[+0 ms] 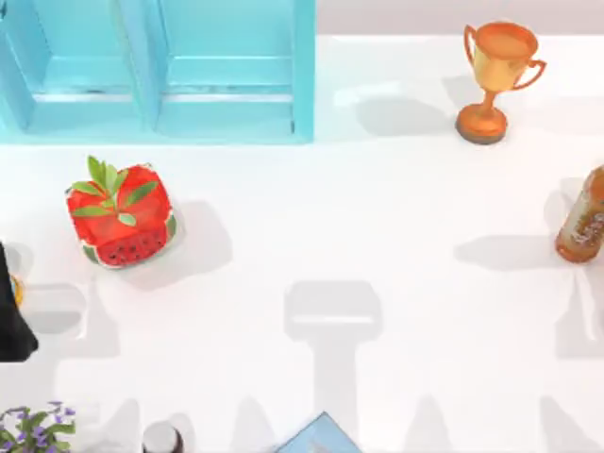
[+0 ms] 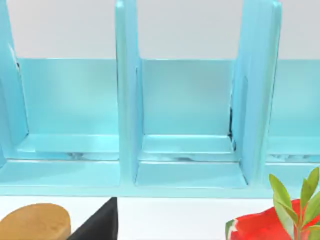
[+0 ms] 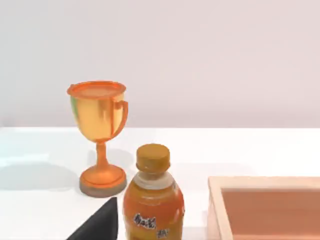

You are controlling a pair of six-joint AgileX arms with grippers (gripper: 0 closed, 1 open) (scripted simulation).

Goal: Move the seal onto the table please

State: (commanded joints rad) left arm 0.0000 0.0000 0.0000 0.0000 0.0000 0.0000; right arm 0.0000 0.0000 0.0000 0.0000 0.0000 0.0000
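Just beside the left gripper (image 1: 13,316) at the table's (image 1: 396,236) left edge, the tan seal (image 2: 35,222); grip indiscernible.

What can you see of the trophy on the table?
The trophy is a glossy orange-gold cup with two looped handles, a slim stem and a round foot with a darker brown rim. It stands upright on the white table, toward the far right, to the right of the blue shelf cabinet. The bottle stands apart from it. Only the table touches it; its shadow falls leftward.
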